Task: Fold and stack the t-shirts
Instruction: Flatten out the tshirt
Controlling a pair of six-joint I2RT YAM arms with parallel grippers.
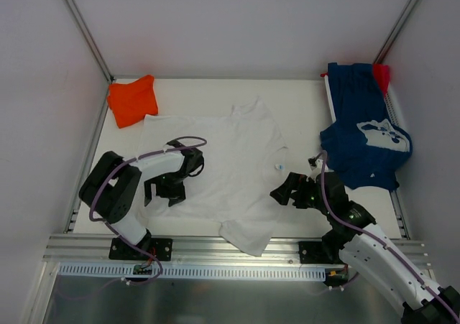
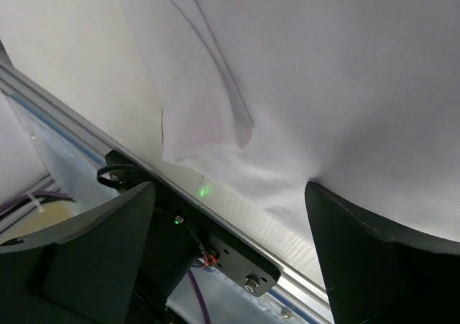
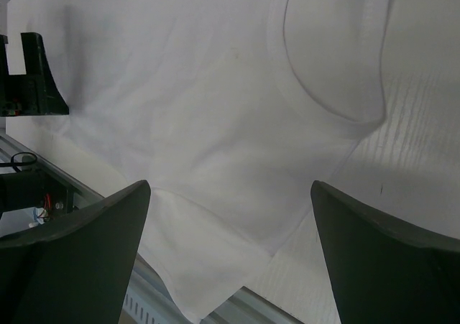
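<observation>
So the table (image 1: 302,98) is mostly taken up by the white shirt (image 1: 237,151). It's spread open in the middle, a bit wrinkly, with the collar toward the right and one corner flopping onto the near rail (image 1: 201,246). The navy shirt (image 1: 363,133) with the white print is bunched up at the far right, apart from the white one. The orange shirt (image 1: 133,100) sits folded in the far left corner, just beside the white one's corner. The left gripper (image 1: 162,197) is low over the white shirt's left part, jaws wide, nothing in them. The right gripper (image 1: 282,186) is at its right edge by the collar, also wide and empty. The red shirt (image 1: 382,74) peeks out behind the navy one. There's a tiny blue label (image 1: 279,167) in the collar.
</observation>
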